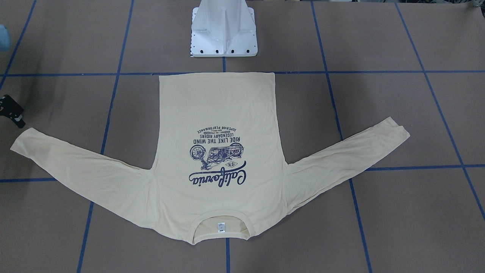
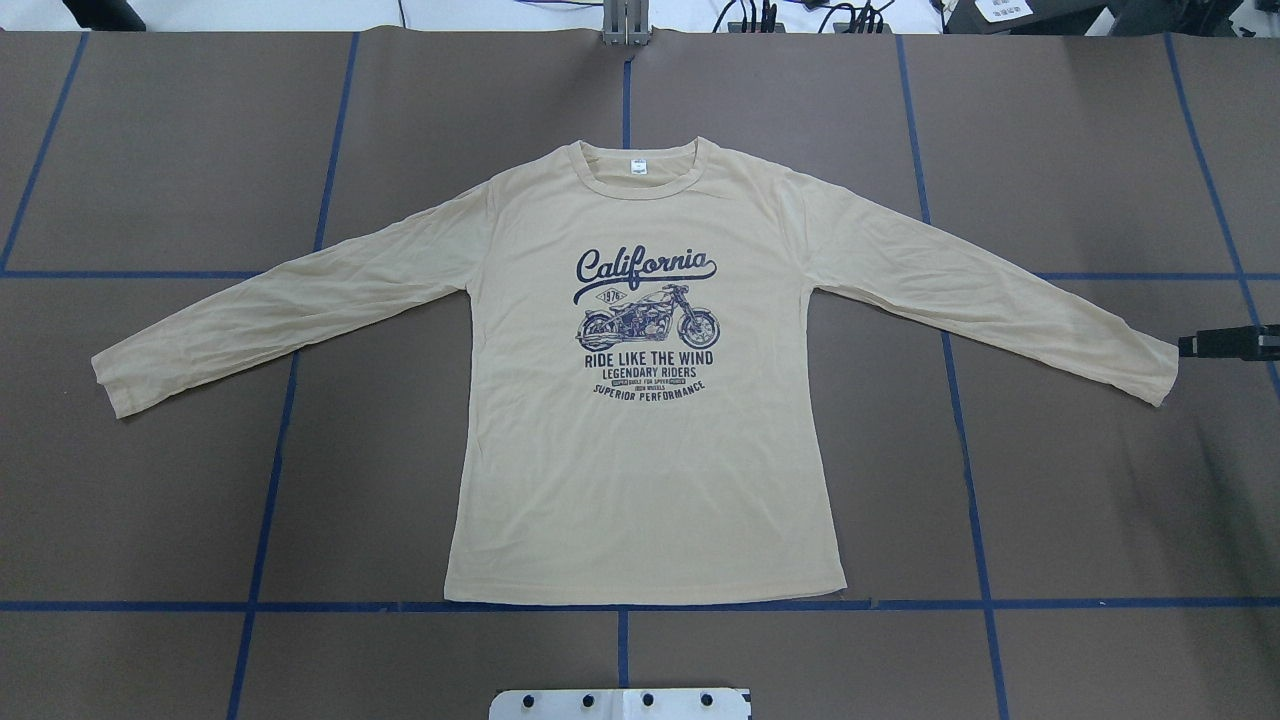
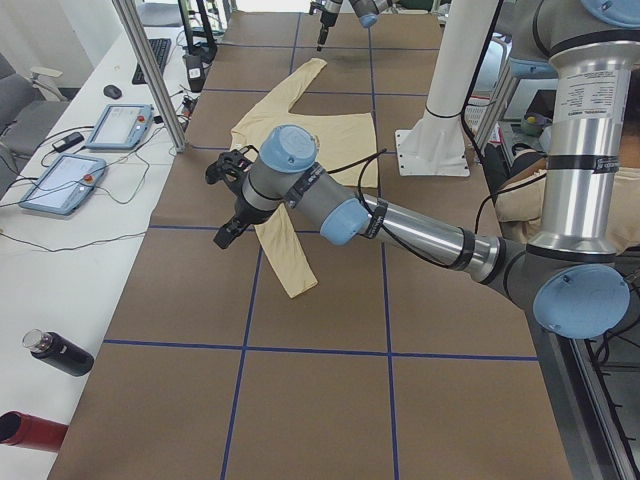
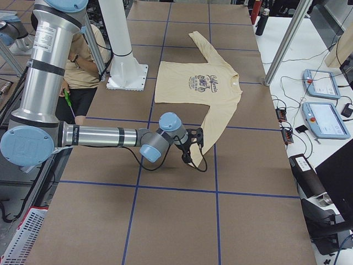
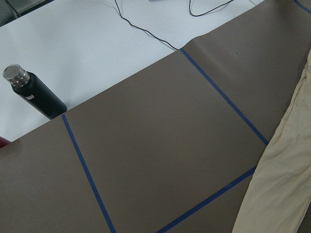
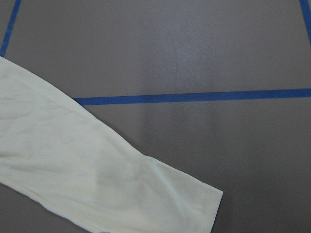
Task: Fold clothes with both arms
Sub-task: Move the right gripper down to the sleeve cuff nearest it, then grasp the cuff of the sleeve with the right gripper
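Little of right pincer (image 2: 1195,345) in frame, just beside T-shirt (image 2: 640,450) cuff.

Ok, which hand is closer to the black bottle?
Left. The left hand hangs at the end where the black bottle sits; the right hand is far off, by the opposite sleeve cuff.

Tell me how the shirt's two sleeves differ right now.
The left sleeve runs to the robot's left, the right sleeve to its right. The right gripper shows just past the right sleeve's cuff in the overhead view; no gripper shows by the left sleeve there. Both lie flat, unfolded, angled toward the robot.
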Robot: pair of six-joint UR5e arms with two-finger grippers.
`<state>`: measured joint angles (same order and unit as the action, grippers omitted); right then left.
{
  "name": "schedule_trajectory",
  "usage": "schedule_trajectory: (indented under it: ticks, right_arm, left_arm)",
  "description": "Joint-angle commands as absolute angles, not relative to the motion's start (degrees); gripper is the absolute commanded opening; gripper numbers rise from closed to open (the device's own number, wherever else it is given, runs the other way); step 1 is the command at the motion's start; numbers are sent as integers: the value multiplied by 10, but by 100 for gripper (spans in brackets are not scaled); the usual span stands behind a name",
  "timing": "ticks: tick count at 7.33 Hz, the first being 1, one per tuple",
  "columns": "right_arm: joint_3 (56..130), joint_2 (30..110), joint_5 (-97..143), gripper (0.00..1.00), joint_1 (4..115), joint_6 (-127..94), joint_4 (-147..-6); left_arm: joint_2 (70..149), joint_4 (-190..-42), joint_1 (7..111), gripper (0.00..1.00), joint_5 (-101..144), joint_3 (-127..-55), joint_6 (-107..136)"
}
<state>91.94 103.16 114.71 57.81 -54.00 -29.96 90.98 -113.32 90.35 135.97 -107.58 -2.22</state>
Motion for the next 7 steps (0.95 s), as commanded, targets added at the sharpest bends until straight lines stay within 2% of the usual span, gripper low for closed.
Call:
schedule_trajectory:
  ticks: [1,2,6,7]
  right_arm:
    - [884,1027,1096,75,543,-559,-280]
    - [881,1027,1091,67,535,-560,-280]
    - [881,1026,1071,61,519,-560,-280]
    - [881,1026,1065,55,514,-560,-280]
  left_arm:
    - [909,-1134,904,100,1360,-1076,-23]
    - [909,-1134,904,100,1360,-1076,-24]
    - [901,-1134,904,100,1360,-1078,-26]
    - [901,-1134,904,100,1359,-1077,-26]
